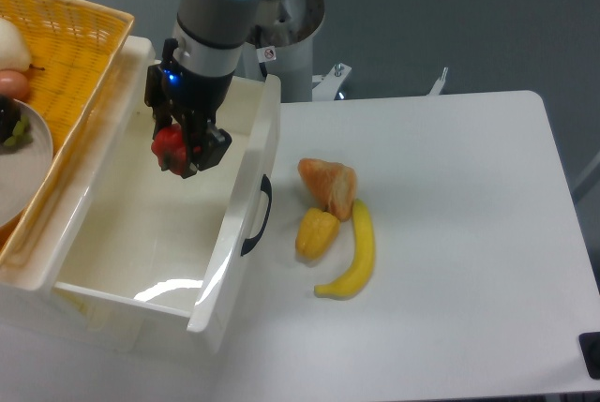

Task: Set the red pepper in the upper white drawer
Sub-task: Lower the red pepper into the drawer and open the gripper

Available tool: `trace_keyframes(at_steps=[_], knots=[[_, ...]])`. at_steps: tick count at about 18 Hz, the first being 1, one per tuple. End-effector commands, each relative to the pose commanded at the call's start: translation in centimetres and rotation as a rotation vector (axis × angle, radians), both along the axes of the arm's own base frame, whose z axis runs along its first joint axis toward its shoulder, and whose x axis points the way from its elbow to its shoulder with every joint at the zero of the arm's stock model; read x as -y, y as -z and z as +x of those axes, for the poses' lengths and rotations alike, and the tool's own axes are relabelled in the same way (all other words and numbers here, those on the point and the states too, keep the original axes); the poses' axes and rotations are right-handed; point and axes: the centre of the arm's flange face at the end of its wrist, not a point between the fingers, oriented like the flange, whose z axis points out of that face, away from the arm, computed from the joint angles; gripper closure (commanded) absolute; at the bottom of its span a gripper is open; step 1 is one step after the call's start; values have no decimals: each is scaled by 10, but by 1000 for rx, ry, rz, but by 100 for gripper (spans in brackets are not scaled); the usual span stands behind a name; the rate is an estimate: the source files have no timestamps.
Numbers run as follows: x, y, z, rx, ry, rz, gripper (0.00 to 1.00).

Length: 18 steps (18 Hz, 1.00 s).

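The red pepper [169, 146] is small and glossy, and my gripper [176, 151] is shut on it. Both hang over the inside of the upper white drawer [122, 271], near its back half, above the floor. The drawer is pulled open, and its black curved handle [259, 215] shows on the front panel at the right. My arm comes down from the top of the view and hides part of the drawer's back wall.
A yellow wicker basket [66, 37] with a plate of fruit sits left of the drawer. On the white table lie an orange croissant-like piece [329, 184], a yellow pepper [316, 231] and a banana [356, 254], just right of the drawer front.
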Motion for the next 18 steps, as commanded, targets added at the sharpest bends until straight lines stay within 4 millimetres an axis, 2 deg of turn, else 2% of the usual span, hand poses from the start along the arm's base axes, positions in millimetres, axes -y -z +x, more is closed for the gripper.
trace_keyframes(at_steps=[4,8,12,18], knots=[[-6,11,-3,4,8,-17,77],[-19,31,-4,-4,52,-45,77],[-23,37,-4,-9,73,-53,77],[-34,52,6,-32,108,-84,76]])
